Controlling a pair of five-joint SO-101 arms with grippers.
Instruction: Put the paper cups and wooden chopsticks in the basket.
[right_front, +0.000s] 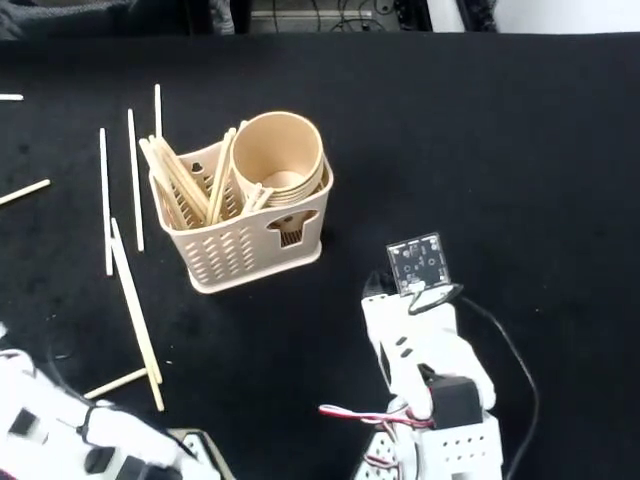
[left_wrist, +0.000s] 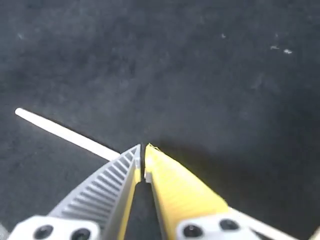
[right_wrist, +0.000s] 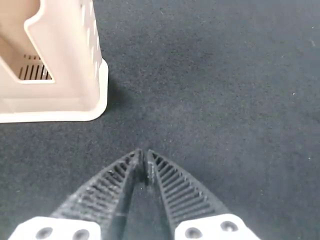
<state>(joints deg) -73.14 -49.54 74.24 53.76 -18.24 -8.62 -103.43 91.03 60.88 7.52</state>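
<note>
A beige slotted basket (right_front: 250, 245) stands left of the table's middle. It holds stacked paper cups (right_front: 280, 150) and several wooden chopsticks (right_front: 185, 180). More chopsticks (right_front: 135, 310) lie loose on the black cloth to its left. My right gripper (right_wrist: 144, 152) is shut and empty, low over the cloth just off the basket's corner (right_wrist: 75, 75); that arm (right_front: 425, 350) sits to the basket's lower right. My left gripper (left_wrist: 142, 148) is shut, and a chopstick (left_wrist: 65, 132) lies on the cloth crossing beneath its fingers. The left arm (right_front: 60, 430) is at the near left corner.
Loose chopsticks (right_front: 104, 200) spread from the basket's left side toward the table's left edge, one short piece (right_front: 115, 383) close to the left arm. Black cloth (right_front: 500, 150) covers the table to the right of the basket. Cables run from the right arm's base.
</note>
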